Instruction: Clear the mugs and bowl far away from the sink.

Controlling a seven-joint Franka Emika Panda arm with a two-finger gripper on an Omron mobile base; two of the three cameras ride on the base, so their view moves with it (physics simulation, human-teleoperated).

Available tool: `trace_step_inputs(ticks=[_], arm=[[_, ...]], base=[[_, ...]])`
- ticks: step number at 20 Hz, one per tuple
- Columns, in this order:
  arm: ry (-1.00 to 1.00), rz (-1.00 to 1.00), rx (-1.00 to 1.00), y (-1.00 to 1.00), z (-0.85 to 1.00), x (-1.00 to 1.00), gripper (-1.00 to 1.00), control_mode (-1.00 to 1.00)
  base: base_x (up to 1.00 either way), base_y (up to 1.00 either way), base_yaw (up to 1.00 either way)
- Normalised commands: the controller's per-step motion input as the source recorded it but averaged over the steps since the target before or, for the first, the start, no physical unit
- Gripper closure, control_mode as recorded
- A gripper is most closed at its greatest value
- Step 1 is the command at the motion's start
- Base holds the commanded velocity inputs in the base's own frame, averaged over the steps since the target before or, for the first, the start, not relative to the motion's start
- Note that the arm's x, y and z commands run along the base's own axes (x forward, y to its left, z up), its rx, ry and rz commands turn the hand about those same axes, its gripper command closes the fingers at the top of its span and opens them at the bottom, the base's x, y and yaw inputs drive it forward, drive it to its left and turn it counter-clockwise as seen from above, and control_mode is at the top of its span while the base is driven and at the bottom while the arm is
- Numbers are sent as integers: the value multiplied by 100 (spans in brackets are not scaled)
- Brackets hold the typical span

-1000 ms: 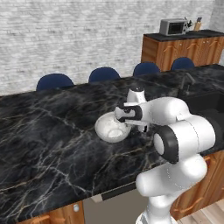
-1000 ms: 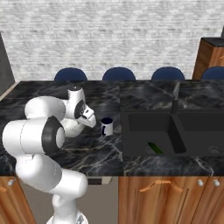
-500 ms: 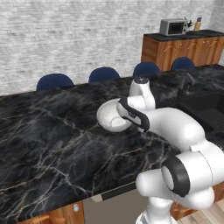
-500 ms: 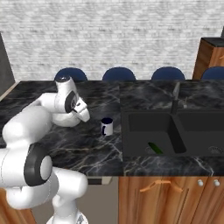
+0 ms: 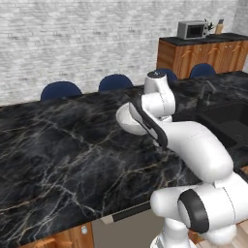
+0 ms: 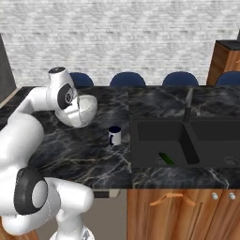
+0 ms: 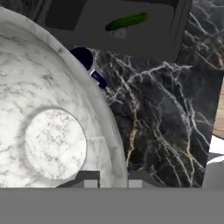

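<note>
Bowl: white marbled bowl was held up off the black marble counter, tipped on its side, its open mouth facing away from the sink side in the right base view; no long axis, being round.
Gripper: the gripper was closed on the bowl's rim, one finger inside and one outside the wall.
Mug: white mug with navy inside stood upright on the counter just beside the sink's left edge, its handle pointing left in the right base view.
Sink: matte-black double-basin sink lay to the right, with a green cucumber-like vegetable lying in its left basin.
</note>
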Motion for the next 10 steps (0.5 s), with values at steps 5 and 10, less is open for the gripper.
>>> trace_step_inputs(ticks=[5,10], arm=[[-22,-57,21,0,53,-86,100,-100],[-32,-41,4,0,44,-61,100,-100]], base=[[0,0,0],[0,0,0]])
